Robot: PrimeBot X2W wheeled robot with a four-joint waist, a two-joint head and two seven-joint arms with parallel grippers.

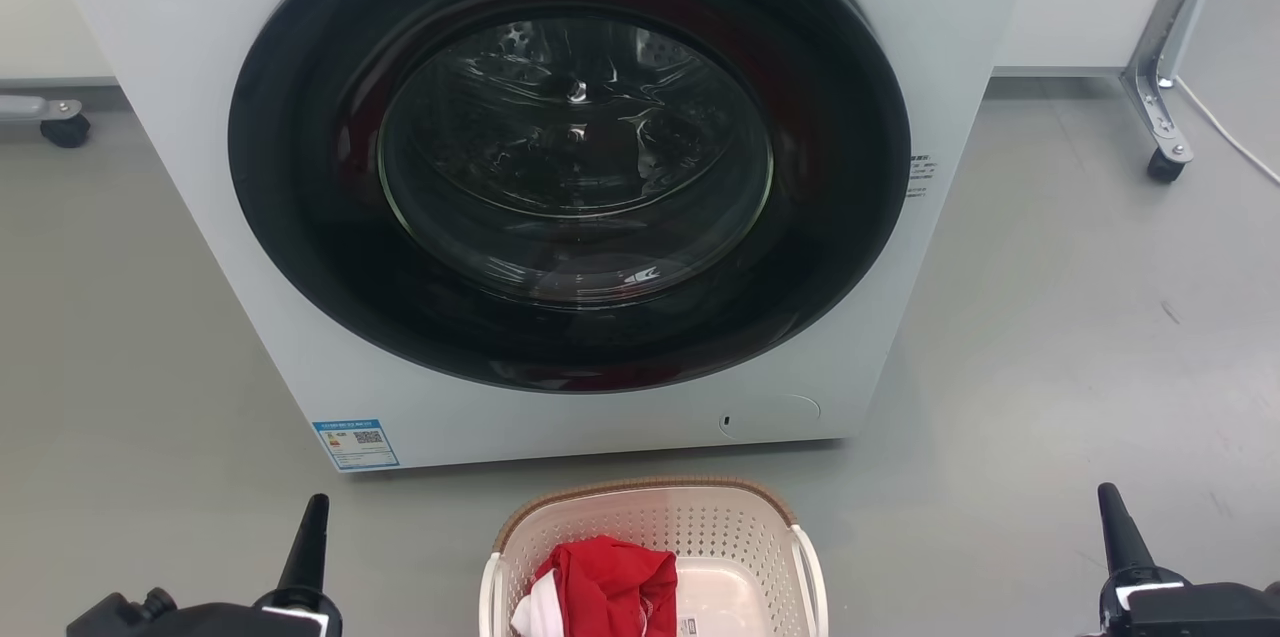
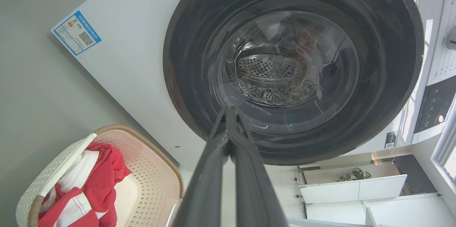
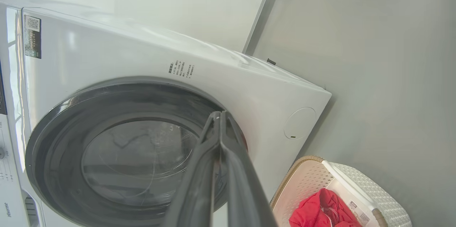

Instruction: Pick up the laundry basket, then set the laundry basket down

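My left gripper [image 1: 316, 509] has its two dark fingers pressed together tip to tip, pointing up towards the washing machine [image 1: 190, 167]; my left wrist view shows the same closed pair [image 2: 228, 113] lying across the round door. My right gripper [image 1: 1109, 499] is likewise pressed shut, and in my right wrist view its joined tips [image 3: 218, 115] sit over the door's dark ring. Both hang above the floor [image 1: 1050, 337], well apart from each other. Between them, low in my head view, the laundry basket [image 1: 640, 490] stands on the floor just in front of the machine, touched by neither gripper. Its brown rim faces the machine and its white loop handles [image 1: 812, 572] stand at either side. Inside lies a red garment [image 1: 610, 577] with a bit of white cloth [image 1: 535, 612], leaving part of the smooth bottom bare. The machine's glass door [image 1: 575, 157] is closed, with a blue label [image 1: 356, 443] at the lower corner of the white front. The floor is smooth, matte grey. A metal leg on a caster [image 1: 1160, 87] stands to the right beside a white cable [image 1: 1235, 142], and another caster [image 1: 65, 129] sits at the far left. My left wrist view also catches white cabinets [image 2: 352, 188] and a small plant [image 2: 352, 175] beyond the machine.
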